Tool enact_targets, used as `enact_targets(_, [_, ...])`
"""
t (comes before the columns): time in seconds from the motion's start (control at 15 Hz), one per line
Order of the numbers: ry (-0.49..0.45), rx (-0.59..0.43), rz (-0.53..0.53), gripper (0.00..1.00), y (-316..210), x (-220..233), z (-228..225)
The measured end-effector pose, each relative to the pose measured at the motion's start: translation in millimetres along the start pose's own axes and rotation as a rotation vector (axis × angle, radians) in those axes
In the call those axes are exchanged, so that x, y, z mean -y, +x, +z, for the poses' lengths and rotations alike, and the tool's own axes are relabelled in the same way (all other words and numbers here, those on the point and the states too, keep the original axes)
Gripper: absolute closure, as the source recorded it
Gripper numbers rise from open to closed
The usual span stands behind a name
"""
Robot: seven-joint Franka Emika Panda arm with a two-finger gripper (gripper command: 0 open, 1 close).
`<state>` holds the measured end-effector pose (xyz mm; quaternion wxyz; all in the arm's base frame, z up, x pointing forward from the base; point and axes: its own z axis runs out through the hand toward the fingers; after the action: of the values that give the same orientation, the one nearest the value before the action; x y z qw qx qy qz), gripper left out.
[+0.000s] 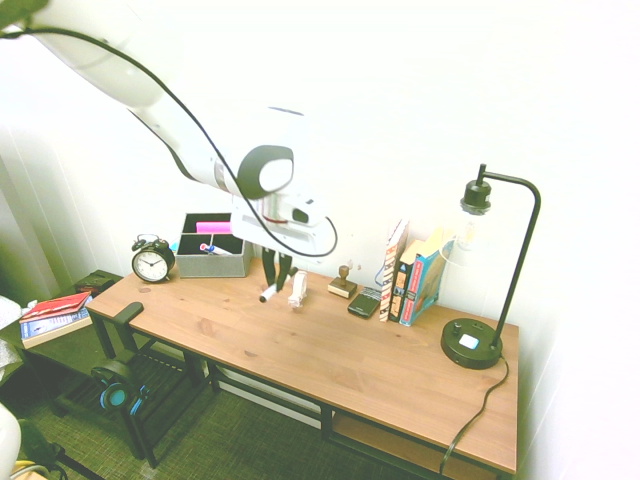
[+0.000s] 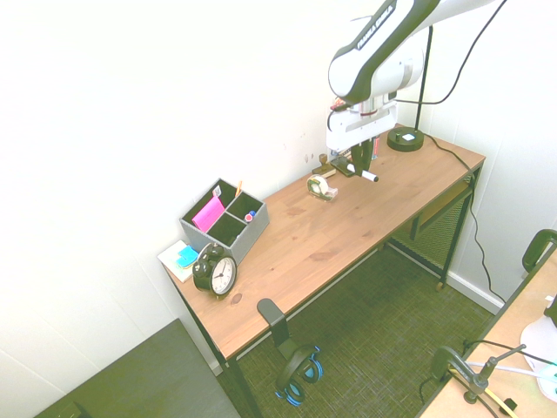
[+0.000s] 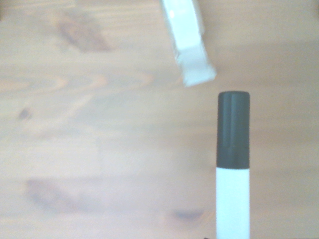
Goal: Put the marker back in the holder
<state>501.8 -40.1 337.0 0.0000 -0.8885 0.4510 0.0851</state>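
My gripper [image 1: 272,282] clenched on marker [image 1: 268,292], lifted above desk [image 1: 330,350]. I judge marker light, rigid, slick barrel; mid-barrel grip safest. Holder [image 1: 212,246] sits at ten o'clock from gripper, near alarm clock [image 1: 152,260].

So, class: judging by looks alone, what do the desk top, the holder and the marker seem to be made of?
Desk top: wood or wood-look board, matt; grain and dark knots show.
Holder: grey, dull, cloth-like outside with dark compartments; possibly fabric over board.
Marker: smooth white barrel, dark cap with a slight sheen, so probably plastic.
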Motion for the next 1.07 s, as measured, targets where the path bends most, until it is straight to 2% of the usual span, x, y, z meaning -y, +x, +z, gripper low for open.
enact_targets(0.2, [-0.11,0.161,0.065,1.0,-102,31,-33])
enact_targets(0.4, [-0.164,0.315,0.145,1.0,-158,79,-55])
enact_targets(0.67, [-0.169,0.456,0.253,1.0,-173,153,-44])
enact_targets(1.07, [-0.146,0.5,0.337,1.0,-118,234,-1])
